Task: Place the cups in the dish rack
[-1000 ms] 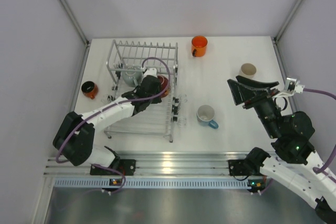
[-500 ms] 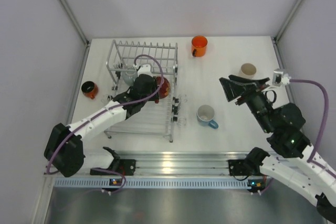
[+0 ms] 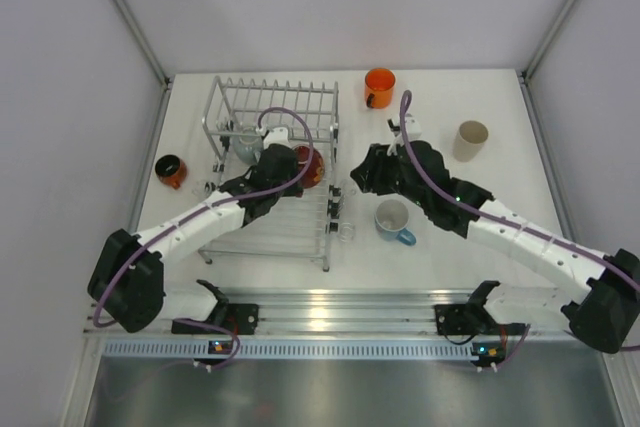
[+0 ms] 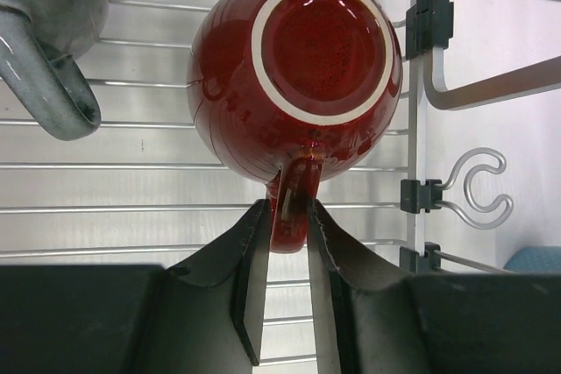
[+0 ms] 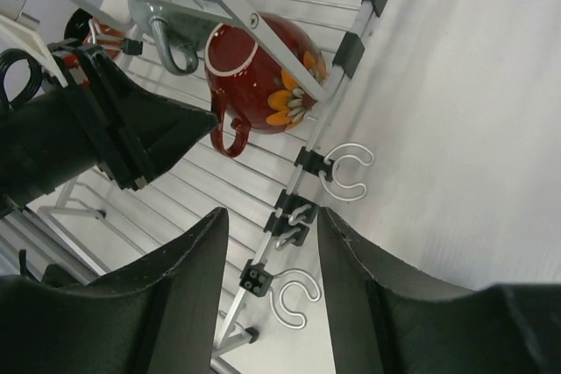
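Note:
The dish rack (image 3: 255,237) stands at the left. The red mug (image 4: 298,67) lies in it, base toward the left wrist camera; it also shows in the right wrist view (image 5: 263,67). My left gripper (image 4: 287,216) is shut on its handle, over the rack (image 3: 298,167). A grey mug (image 3: 245,143) lies in the rack beside it. My right gripper (image 5: 272,216) is open and empty, over the rack's right edge (image 3: 360,175). On the table are the light blue mug (image 3: 393,219), the bright orange mug (image 3: 379,85), the grey-beige mug (image 3: 471,136) and the dark red-orange mug (image 3: 170,169).
Wire hooks (image 5: 346,172) stick out from the rack's right rail, right under my right gripper. The dark red-orange mug sits left of the rack near the left wall. The blue mug is just below and right of my right gripper.
My right arm has swung from the far right side across to the rack's right edge. My left gripper has stayed at the red mug in the rack, shifting only slightly.

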Motion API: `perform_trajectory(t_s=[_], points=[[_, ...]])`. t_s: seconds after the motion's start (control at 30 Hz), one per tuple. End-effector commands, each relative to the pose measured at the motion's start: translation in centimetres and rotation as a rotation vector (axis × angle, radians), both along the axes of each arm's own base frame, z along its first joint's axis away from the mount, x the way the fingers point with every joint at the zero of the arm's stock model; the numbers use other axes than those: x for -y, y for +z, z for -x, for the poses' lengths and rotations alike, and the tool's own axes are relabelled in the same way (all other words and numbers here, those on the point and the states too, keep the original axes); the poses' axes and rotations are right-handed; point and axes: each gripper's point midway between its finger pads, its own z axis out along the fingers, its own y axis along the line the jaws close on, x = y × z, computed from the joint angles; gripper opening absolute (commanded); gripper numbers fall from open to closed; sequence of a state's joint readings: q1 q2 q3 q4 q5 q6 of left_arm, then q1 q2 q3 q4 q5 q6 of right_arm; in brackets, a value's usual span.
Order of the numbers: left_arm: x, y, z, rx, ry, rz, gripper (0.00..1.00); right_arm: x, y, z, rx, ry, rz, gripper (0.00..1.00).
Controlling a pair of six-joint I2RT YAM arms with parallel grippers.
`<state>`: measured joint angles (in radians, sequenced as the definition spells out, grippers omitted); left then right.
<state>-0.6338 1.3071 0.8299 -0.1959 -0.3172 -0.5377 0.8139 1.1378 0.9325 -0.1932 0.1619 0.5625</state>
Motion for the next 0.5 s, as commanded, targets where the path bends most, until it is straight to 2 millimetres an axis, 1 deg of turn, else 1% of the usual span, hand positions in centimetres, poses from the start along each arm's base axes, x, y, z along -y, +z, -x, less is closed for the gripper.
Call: perform_trajectory(t_s=[0.0, 0.03, 0.1, 0.13, 0.17, 0.23, 0.33, 0.37, 0.43, 0.47], points=[[-0.1, 0.0, -0.4, 0.004, 0.026, 0.007, 0.29, -1.7, 1.9, -0.2, 0.051, 0.021, -0.084, 0.46], [0.0, 0.0, -0.3, -0.002, 0.024, 0.018, 0.29, -2.0, 1.1, -0.3, 0.037, 0.022, -0.070, 0.46], [0.3, 0.2, -0.2, 0.002, 0.014, 0.036, 0.29, -2.3, 0.1, -0.3, 0.021, 0.025, -0.058, 0.48], [0.3, 0.1, -0.1, 0.000, 0.016, 0.037, 0.30, -2.6, -0.9, -0.4, 0.003, 0.029, -0.040, 0.48], [0.3, 0.1, -0.1, -0.001, 0.016, 0.036, 0.32, -2.9, -1.6, -0.4, -0.007, 0.034, -0.033, 0.48], [0.2, -0.2, -0.1, -0.005, 0.022, 0.030, 0.34, -3.5, -2.6, -0.3, -0.029, 0.043, -0.025, 0.49], [0.1, -0.9, -0.1, -0.022, 0.024, 0.021, 0.34, -4.2, -3.6, -0.3, -0.047, 0.051, -0.020, 0.48], [0.2, -0.9, -0.2, -0.022, 0.026, 0.023, 0.34, -4.4, -3.6, -0.3, -0.051, 0.053, -0.021, 0.47], [0.4, -1.1, -0.3, -0.024, 0.025, 0.027, 0.34, -4.9, -4.3, -0.3, -0.074, 0.057, -0.009, 0.47], [0.5, -1.1, -0.4, -0.024, 0.024, 0.030, 0.34, -5.1, -4.3, -0.3, -0.078, 0.058, -0.012, 0.46]])
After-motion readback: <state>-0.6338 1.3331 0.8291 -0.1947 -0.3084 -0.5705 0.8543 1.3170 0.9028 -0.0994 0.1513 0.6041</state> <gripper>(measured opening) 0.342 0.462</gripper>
